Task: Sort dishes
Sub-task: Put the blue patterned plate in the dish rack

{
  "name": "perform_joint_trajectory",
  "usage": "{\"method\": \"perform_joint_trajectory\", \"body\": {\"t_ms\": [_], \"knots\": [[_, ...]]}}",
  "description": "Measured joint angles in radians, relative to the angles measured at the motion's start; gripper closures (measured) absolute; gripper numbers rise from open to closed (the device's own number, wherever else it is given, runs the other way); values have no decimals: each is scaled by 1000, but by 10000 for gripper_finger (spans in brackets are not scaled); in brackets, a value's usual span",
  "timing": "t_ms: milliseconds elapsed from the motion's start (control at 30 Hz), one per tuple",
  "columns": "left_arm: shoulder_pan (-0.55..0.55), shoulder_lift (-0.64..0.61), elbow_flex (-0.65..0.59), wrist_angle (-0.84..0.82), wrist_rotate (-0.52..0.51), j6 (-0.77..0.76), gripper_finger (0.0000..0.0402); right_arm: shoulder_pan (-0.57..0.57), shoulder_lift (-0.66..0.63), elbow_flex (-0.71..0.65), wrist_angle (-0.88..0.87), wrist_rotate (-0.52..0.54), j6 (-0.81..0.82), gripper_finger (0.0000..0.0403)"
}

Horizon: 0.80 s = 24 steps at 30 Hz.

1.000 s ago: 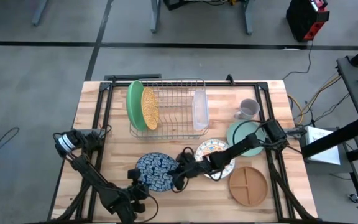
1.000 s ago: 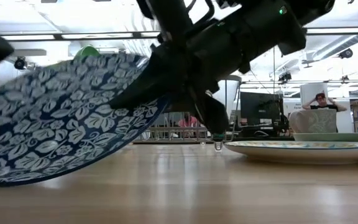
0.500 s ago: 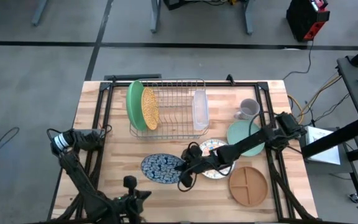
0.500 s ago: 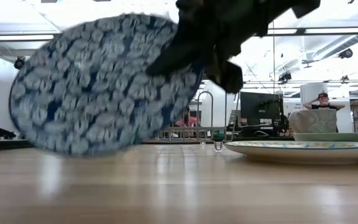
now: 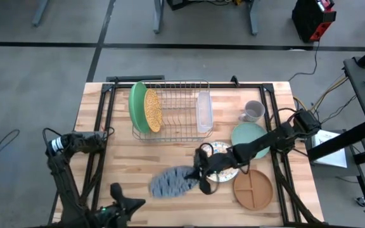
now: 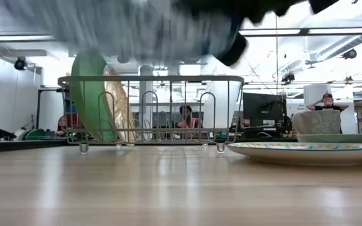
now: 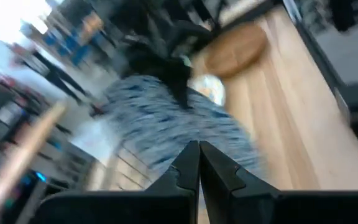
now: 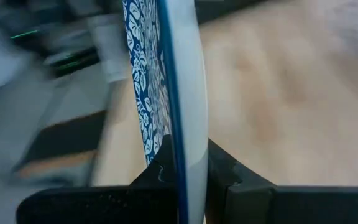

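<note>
Beside floral plate point(image 5: 222, 154) | right fingers point(image 8: 160, 171) clamp blue plate point(image 5: 173, 182) | rack point(image 5: 176, 107) behind

I've got the wire dish rack point(image 5: 171, 115) at the table's point(image 5: 100, 158) back, two plates point(image 5: 144, 107) standing in its left end. Right of it sits the mug point(image 5: 253, 111); nearer me a plate point(image 5: 249, 134), then the divided plate point(image 5: 253, 188). The patterned plate point(image 5: 173, 182) is in the middle, near the front.
</note>
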Motion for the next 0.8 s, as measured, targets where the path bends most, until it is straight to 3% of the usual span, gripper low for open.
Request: {"method": "perform_joint_trajectory", "body": {"t_ms": [133,233,400,467,633,700,800], "knots": [[-37,0,7,-39,-161,0,401,34,-3,-39,344,-404,-211,391],[-45,0,2,-45,-210,-3,401,65,6,-27,553,-713,-288,391],[-41,0,-20,-46,-218,-27,401,109,24,21,579,-987,-407,391],[-40,1,-30,-46,-217,-35,401,127,23,39,577,-1036,-459,391],[-39,1,-31,-47,-219,-38,401,145,23,56,546,-1041,-497,393],[-39,1,-32,-54,-218,-31,401,144,23,55,531,-1006,-482,393],[-39,1,-32,-80,-218,-31,401,135,1,55,441,-847,-404,393]]}}
